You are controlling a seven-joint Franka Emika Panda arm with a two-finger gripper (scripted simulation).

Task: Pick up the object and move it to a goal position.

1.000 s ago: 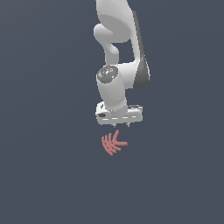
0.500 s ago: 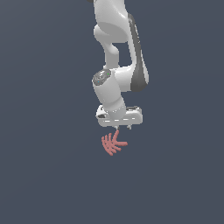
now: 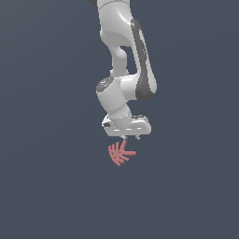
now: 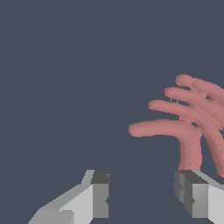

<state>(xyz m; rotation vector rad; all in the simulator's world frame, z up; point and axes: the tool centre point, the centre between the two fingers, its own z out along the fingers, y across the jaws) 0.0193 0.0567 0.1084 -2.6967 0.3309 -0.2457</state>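
Note:
The object (image 3: 120, 154) is a small salmon-pink cluster of rounded prongs fanning from one point, lying on the dark grey floor. My white gripper (image 3: 130, 138) hangs just above it, pointing down. In the wrist view the object (image 4: 188, 118) lies beyond one fingertip (image 4: 186, 188), off to the side of the gap. The gripper (image 4: 142, 181) is open, and nothing is between the fingers. The object's far prongs are cut off by the wrist picture's edge.
A plain dark grey floor (image 3: 46, 186) surrounds the object on all sides. The white arm (image 3: 126, 56) rises above the gripper to the exterior view's top edge.
The gripper has come down a little toward the object, and the arm's upper links have shifted. The object has not moved.

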